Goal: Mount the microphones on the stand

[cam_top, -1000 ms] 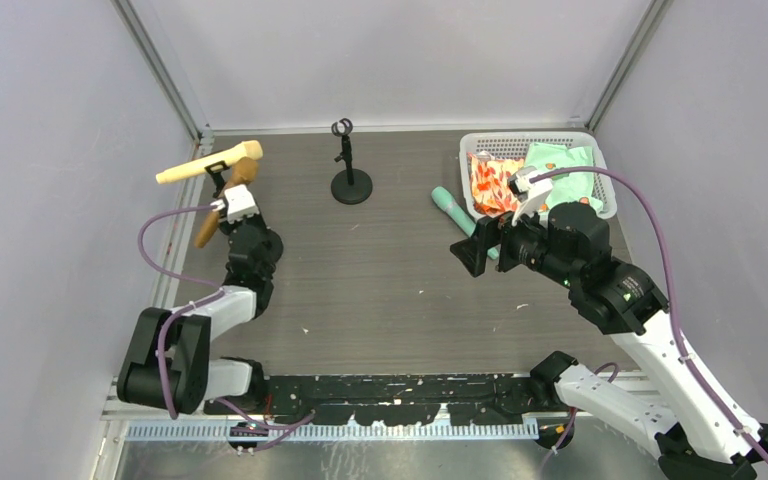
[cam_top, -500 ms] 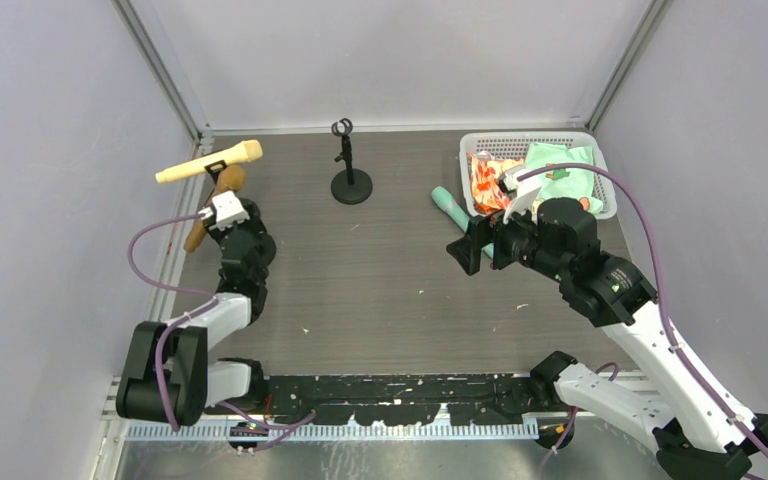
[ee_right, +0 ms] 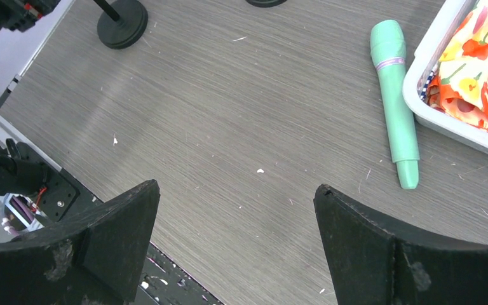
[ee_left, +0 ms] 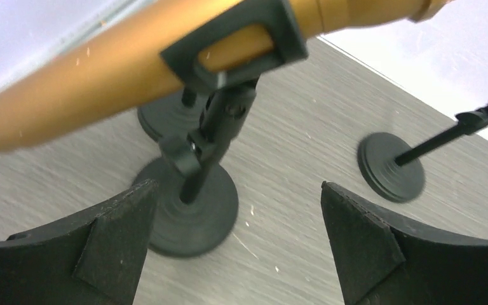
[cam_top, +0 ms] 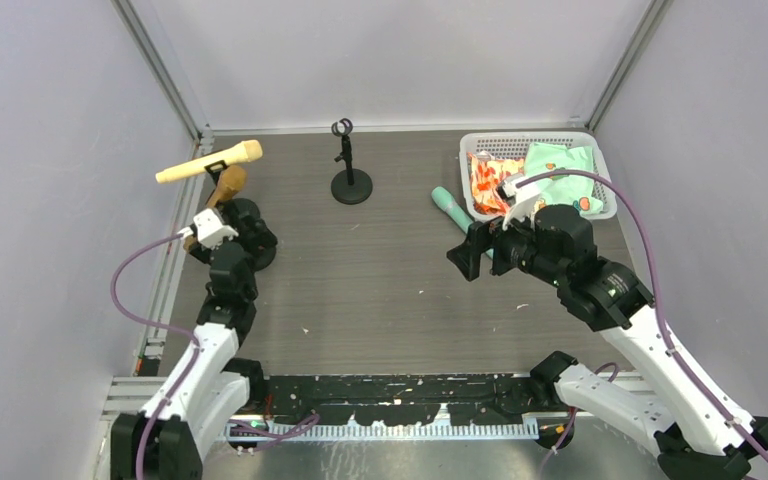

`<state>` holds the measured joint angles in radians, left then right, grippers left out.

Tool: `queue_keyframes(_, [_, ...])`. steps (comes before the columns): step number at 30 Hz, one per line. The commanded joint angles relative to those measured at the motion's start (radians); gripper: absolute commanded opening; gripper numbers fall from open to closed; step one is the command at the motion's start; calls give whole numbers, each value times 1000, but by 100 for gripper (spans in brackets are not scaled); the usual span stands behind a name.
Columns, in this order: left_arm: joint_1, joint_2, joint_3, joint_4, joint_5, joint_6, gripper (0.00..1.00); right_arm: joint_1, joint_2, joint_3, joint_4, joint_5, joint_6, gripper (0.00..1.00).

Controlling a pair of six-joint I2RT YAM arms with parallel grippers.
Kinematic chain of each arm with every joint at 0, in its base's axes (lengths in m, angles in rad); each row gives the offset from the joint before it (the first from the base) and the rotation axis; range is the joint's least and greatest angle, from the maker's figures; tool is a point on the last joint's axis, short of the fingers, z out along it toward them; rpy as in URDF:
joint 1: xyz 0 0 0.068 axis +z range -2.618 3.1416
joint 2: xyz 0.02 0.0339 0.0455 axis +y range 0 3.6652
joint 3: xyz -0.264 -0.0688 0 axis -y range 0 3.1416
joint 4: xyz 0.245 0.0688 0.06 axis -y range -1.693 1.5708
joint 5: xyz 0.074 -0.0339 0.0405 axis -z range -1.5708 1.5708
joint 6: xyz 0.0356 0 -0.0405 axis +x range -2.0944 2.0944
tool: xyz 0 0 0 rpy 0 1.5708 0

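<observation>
A golden-brown microphone (ee_left: 101,89) sits clamped in the clip (ee_left: 235,38) of a black stand (ee_left: 194,203) at the far left. My left gripper (ee_left: 235,187) is open just short of that stand and holds nothing. From above, the arm half hides the golden-brown microphone (cam_top: 224,186). A cream-yellow microphone (cam_top: 210,162) rests in another stand's clip behind it. An empty stand (cam_top: 348,165) rises at the back centre. The mint-green microphone (ee_right: 397,101) lies flat on the table beside the basket. My right gripper (ee_right: 236,187) hovers open above bare table, near the mint-green microphone (cam_top: 454,210).
A white basket (cam_top: 600,165) with patterned cloths sits at the back right. The empty stand's round base (ee_left: 391,166) shows right of my left fingers. Grey walls close in on three sides, and a metal rail (cam_top: 175,260) runs along the left edge.
My left gripper has opened, let go of the golden-brown microphone, which stays in the clip, and drawn back toward the near edge. The right arm has shifted slightly downward.
</observation>
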<state>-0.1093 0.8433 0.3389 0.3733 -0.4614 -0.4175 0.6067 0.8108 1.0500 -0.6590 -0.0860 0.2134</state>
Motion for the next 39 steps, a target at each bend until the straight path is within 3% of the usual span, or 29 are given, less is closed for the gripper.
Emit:
queue_keyframes(1, [-18,-148,-9,-282,80,-204,100,-2,-48,-6,33,22,11,96])
queue_keyframes(5, [-108,-282,-5,-465,65,-250,100,-2,-74,-14,19,38,13,96])
queue_keyframes(9, [-359,-309,27,-576,-93,-241,100,-2,-100,-30,14,54,21,96])
queue_keyframes(14, [-710,-134,86,-533,-362,-220,100,-2,-121,-39,-11,81,27,96])
queue_keyframes(17, [-823,68,152,-406,-425,-151,100,-2,-133,-42,-25,83,27,96])
queue_keyframes(25, [-808,499,387,-123,-256,144,100,-2,-165,-72,-58,132,38,97])
queue_keyframes(33, [-519,652,519,84,215,207,98,-2,-173,-73,-74,146,34,97])
queue_keyframes(39, [-379,761,637,192,395,285,98,-2,-158,-70,-68,142,24,97])
